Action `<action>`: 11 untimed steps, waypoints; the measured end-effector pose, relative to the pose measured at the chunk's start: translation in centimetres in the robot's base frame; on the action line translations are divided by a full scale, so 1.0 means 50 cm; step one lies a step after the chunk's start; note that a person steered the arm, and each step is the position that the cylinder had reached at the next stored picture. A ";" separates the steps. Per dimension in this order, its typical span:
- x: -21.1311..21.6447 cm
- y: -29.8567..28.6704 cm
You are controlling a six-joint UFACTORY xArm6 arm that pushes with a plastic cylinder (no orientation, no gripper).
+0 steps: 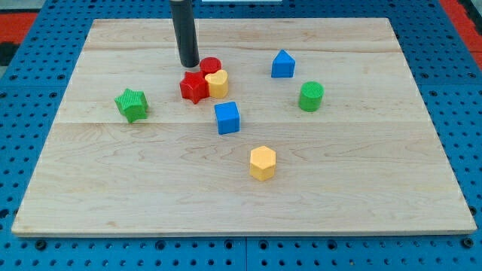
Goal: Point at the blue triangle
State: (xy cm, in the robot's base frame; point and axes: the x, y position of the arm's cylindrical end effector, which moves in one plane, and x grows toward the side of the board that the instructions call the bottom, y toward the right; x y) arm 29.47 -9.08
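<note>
The blue triangle (282, 65) stands on the wooden board toward the view's top, right of centre. My tip (189, 65) is at the lower end of the dark rod, well to the left of the blue triangle. It sits just left of the red cylinder (210, 66) and above the red star (193, 86). A yellow heart (218, 83) touches the red star and the red cylinder.
A blue cube (227, 117) lies near the board's centre. A green cylinder (311, 96) lies below and right of the blue triangle. A yellow hexagon (263, 162) lies toward the view's bottom. A green star (132, 104) lies at the left. The board's edge (241, 233) borders a blue pegboard.
</note>
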 end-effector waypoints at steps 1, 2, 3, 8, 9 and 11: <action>-0.061 0.032; -0.092 0.128; -0.102 0.245; 0.006 0.433; 0.011 0.399; 0.032 0.319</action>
